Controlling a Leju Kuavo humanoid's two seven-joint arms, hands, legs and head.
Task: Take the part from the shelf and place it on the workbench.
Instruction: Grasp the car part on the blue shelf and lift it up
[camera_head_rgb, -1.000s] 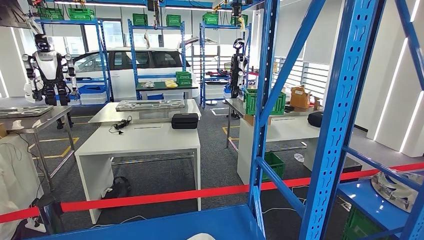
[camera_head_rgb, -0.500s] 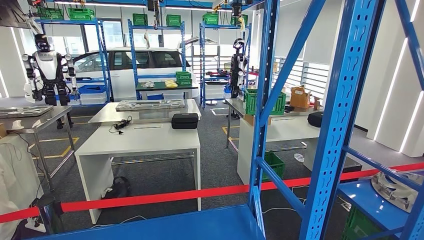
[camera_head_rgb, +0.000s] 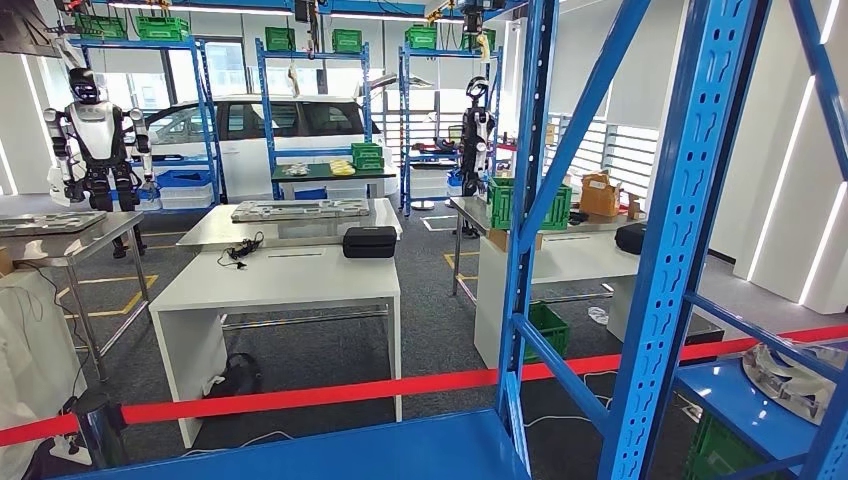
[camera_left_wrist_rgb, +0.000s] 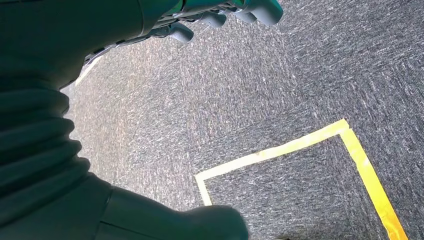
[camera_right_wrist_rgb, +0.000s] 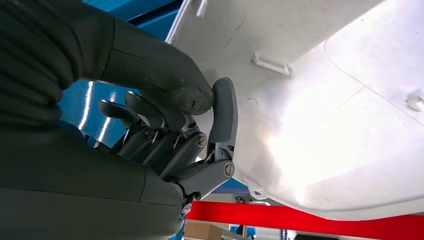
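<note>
Gripping the white part by its edge, the right hand is pinching the panel between the thick thumb and the fingers, which are curling up against its underside. That edge grip is probably chosen because the part is a broad, thin moulded shell with small clips on its surface, too wide to wrap around, so a rim is the sensible place to take hold. The part is sitting close above the blue shelf surface, and it is hard to tell whether it is resting there or just lifted clear. Below it a red barrier tape is running across the right wrist view.

The left hand is hanging down beside the body over grey carpet marked with yellow floor tape; its fingers are loosely curled around nothing, apparently kept out of the way while one hand does the carrying.

In the head view, the blue shelf upright is standing close in front, with the red barrier tape beyond it and a white counter further off, holding a black case. That counter is looking like a likely destination, though the robot would first need to draw the part out past the uprights without catching it.
</note>
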